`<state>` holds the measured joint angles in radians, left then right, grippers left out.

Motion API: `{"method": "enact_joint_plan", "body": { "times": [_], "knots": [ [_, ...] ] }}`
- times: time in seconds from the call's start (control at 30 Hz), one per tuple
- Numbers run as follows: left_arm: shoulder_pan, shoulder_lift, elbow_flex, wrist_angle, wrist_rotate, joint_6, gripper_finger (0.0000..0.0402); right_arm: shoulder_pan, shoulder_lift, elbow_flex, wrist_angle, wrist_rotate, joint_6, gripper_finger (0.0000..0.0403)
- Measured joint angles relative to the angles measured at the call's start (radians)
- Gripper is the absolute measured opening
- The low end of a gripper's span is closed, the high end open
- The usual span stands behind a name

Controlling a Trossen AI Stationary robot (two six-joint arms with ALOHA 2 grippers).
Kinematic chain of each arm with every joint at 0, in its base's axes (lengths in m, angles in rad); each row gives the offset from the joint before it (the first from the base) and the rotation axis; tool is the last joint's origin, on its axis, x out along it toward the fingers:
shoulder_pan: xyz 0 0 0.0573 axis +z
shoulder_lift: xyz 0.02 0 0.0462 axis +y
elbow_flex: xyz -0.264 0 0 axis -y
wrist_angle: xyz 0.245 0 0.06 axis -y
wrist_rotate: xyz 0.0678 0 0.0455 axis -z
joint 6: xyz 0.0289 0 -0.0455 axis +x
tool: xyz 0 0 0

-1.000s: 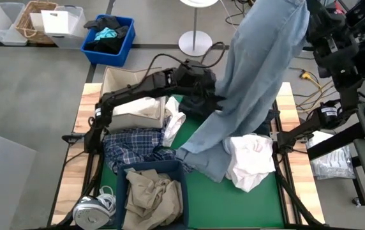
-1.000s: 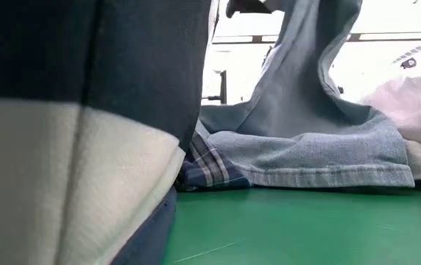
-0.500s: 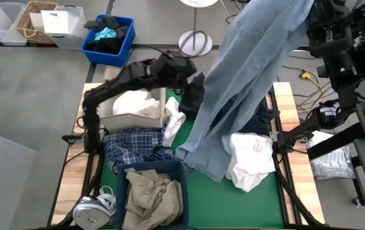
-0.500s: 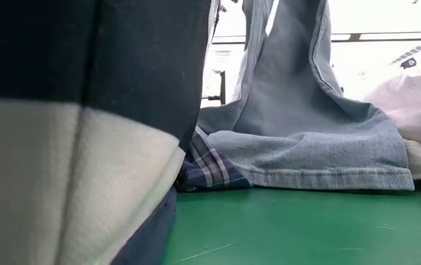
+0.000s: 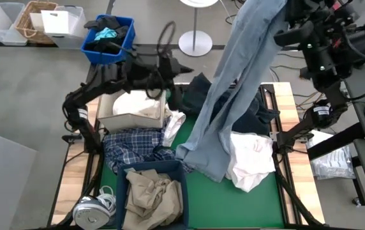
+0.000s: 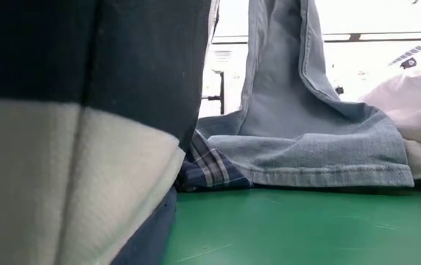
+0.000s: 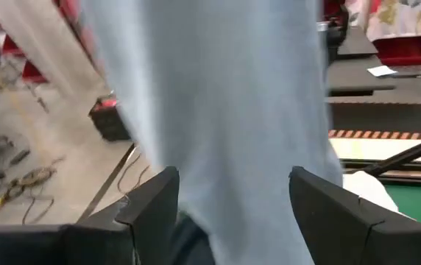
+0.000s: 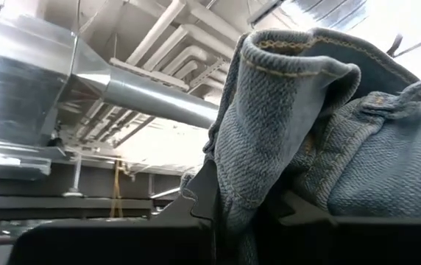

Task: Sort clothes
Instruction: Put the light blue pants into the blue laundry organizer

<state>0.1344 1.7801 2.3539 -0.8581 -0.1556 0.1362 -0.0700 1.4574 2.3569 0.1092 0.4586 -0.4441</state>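
- Right gripper (image 5: 283, 19): raised high at the far right, fingers clamped on the waistband of the light blue denim (image 5: 233, 89). The garment hangs full length; its lower legs lie on the green mat (image 5: 233, 204), over the edge of the plaid shirt (image 5: 131, 150).
- Left gripper (image 5: 173, 64): over the far left of the table, fingers apart and holding nothing; the hanging denim fills its wrist view.
- Sorted, in my judgement: tan trousers (image 5: 150, 191) in the near blue bin (image 5: 186, 185); a white garment (image 5: 134, 102) in the beige box (image 5: 115, 118) at far left.
- Outstanding: the plaid shirt, a white shirt (image 5: 249, 160) at right, a small white piece (image 5: 175, 124) by the box, and a dark navy piece (image 5: 198, 89) at the far side all lie loose. Task roughly part done.
- Surface: green mat on a wood-edged table (image 5: 74, 172).
- Room: grey floor; a blue crate (image 5: 90, 54) of dark fabric, a wicker basket (image 5: 26, 25) and clear tubs beyond the far left; cables at far right.
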Motion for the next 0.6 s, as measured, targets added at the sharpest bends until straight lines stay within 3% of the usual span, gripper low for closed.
{"method": "enact_joint_plan", "body": {
  "times": [0.17,0.37,0.5,0.6],
  "knots": [
    [-0.068,0.049,-0.001,0.096,-0.011,-0.059,0.0256,0.0,0.034,0.0,0.059,0.017,-0.095,0.0028],
    [-0.167,0.121,-0.002,0.089,-0.379,-0.114,0.0276,0.0,0.062,0.0,0.099,0.018,-0.152,0.0028],
    [-0.225,0.143,-0.001,0.126,-0.472,-0.082,0.0286,0.0,0.076,-0.001,0.108,0.017,-0.167,0.0028],
    [-0.236,0.162,0.0,0.123,-0.56,-0.163,0.0293,0.0,0.078,-0.001,0.11,0.016,-0.139,0.0028]
  ]
}}
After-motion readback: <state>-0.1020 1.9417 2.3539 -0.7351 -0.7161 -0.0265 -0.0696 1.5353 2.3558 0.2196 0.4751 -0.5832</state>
